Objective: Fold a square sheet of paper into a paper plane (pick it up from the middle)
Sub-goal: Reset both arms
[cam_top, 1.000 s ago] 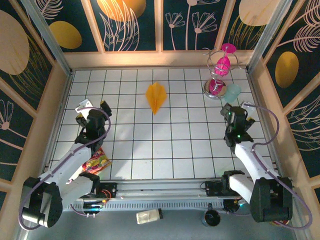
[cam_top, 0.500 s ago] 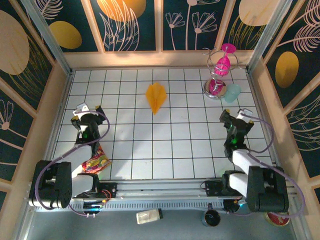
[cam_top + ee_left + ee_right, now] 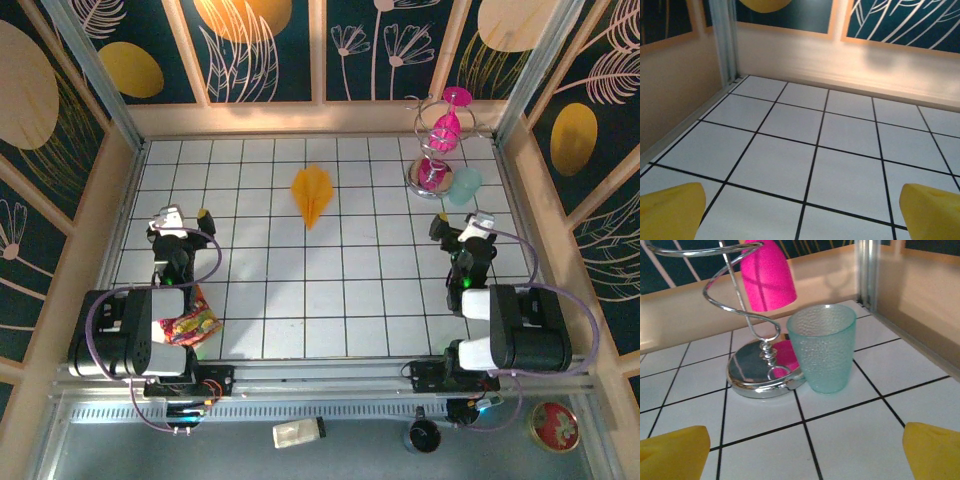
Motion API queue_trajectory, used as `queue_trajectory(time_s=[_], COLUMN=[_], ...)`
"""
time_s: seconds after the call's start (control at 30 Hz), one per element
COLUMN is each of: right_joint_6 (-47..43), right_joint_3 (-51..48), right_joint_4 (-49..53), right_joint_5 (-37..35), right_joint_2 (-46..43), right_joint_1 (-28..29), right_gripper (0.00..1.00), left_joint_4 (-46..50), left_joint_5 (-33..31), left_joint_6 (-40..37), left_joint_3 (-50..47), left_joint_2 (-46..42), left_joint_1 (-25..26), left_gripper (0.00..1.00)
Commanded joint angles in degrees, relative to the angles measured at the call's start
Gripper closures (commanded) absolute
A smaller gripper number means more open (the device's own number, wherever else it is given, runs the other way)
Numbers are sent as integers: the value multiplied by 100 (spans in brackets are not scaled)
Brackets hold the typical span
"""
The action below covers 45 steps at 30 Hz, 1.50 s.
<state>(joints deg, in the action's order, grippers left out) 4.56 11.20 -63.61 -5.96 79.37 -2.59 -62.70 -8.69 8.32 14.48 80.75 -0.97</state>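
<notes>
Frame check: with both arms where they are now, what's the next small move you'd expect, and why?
Probably nothing beyond parking; no further grasp looks needed. The paper plane already lies as a creased pointed dart on the far middle tiles, touching nothing. The left gripper and right gripper stand open and empty toward the near side, well apart from it.

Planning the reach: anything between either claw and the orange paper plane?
Nothing visible. Bare tiles lie between the left claw, the right claw and the paper plane. The teal cup and pink stand sit in the far right corner, off both lines.
</notes>
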Motion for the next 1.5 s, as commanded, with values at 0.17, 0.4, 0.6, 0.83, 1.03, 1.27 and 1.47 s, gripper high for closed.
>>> queue_trajectory(time_s=[0.17, 0.4, 0.6, 0.83, 1.03, 1.27, 1.47], right_joint_6=[-183, -354, -350, -348, -350, -348, -350], right_joint_3=[29, 110, 113, 118, 123, 122, 121], right_joint_4=[-1169, -1234, -1252, -1249, -1245, -1233, -1234], right_joint_5=[477, 396, 394, 404, 404, 403, 402], right_joint_2=[704, 993, 1001, 1000, 1001, 999, 999], right_joint_1=[-31, 123, 127, 119, 119, 125, 126], right_gripper=[1, 1, 1, 1, 1, 1, 1], left_joint_4=[-1076, -1630, -1447, -1665, -1382, -1363, -1316], left_joint_5=[491, 412, 289, 592, 914, 916, 904], left_joint_6=[-189, -155, -182, -284, -393, -388, -392], left_joint_3=[-99, -323, -199, -340, -171, -156, -132], left_joint_2=[524, 707, 740, 710, 744, 749, 754], left_joint_1=[-70, -68, -61, -61, -62, -61, -61], left_gripper=[1, 1, 1, 1, 1, 1, 1])
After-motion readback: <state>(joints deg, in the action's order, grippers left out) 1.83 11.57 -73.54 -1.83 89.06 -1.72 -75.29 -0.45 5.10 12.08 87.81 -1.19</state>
